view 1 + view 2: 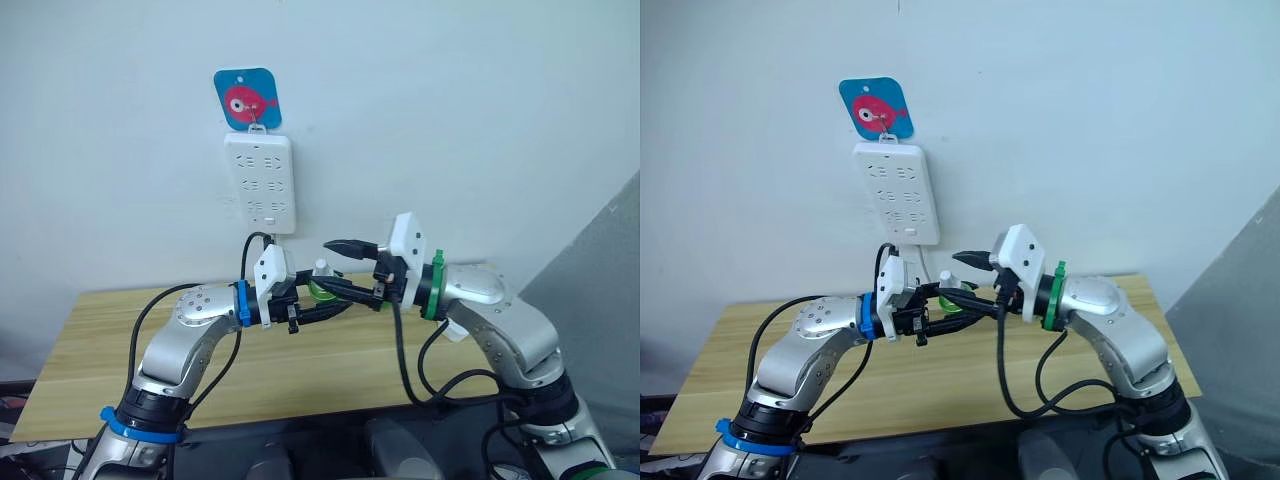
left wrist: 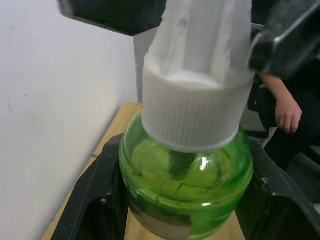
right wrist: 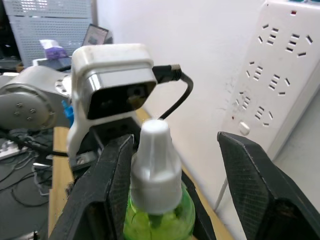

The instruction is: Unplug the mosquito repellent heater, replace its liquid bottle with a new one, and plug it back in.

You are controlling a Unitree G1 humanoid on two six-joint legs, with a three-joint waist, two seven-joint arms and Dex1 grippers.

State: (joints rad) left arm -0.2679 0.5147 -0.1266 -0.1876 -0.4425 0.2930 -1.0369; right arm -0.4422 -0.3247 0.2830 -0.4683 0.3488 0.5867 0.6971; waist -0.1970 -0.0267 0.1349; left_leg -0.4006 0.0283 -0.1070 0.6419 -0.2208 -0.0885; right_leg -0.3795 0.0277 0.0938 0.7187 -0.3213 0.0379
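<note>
A green liquid bottle [image 2: 185, 180] with a white ribbed cap [image 2: 195, 115] sits upright between the fingers of my left gripper [image 1: 322, 296], which is shut on its round body above the table. My right gripper [image 1: 331, 266] comes in from the right and stands open, one finger [image 3: 112, 185] close beside the cap [image 3: 155, 160] and the other finger [image 3: 250, 185] well apart from it. The mosquito repellent heater is most likely the white thing partly hidden behind my right arm on the table.
A white multi-socket power strip [image 1: 259, 183] hangs on the wall under a blue tag with a pink fish [image 1: 247, 98], behind and above both grippers. The wooden table [image 1: 300, 370] lies below. A person's hand [image 2: 287, 112] rests off to the side.
</note>
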